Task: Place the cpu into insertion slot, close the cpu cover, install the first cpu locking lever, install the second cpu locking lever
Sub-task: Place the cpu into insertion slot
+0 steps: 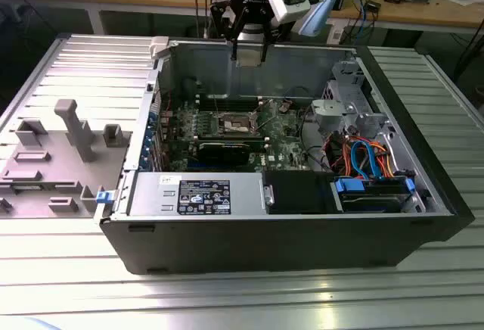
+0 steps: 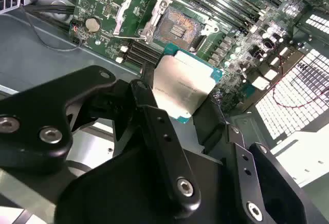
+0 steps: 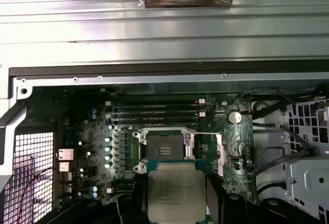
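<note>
I hang over the open computer case point(image 1: 144, 216), near its far wall. My claw point(image 1: 249, 48) pinches the cpu point(image 2: 182, 85) by two opposite edges. The fingers point(image 2: 149, 93) are closed only to the chip's width and hold nothing else.

The dangers as I judge them, from the exterior view's left to its right. First is the green motherboard point(image 1: 181, 129), crowded with small parts. My hold is on thin edges, so a slip would drop the chip among them. Next, mid-board, is the insertion slot point(image 1: 237, 124), bare, its contact field exposed. If the chip comes down tilted, turned the wrong way or off-centre, it would press on those contacts and could bend them. Just beside the socket the cpu cover point(image 2: 153, 21) stands raised. A sideways drift could catch a corner of the chip on that frame, or one of my fingers. Further right, the orange and blue cables point(image 1: 363, 156) lie well apart from my path and threaten little.

In both wrist views the cpu sits level between my fingers, its dull metal top facing the cameras. It is clear of the board and touches nothing but me. In the first wrist view the open socket shows just past the chip's edge and roughly in line with it. The memory slots point(image 3: 154, 110) lie beyond the socket.
</note>
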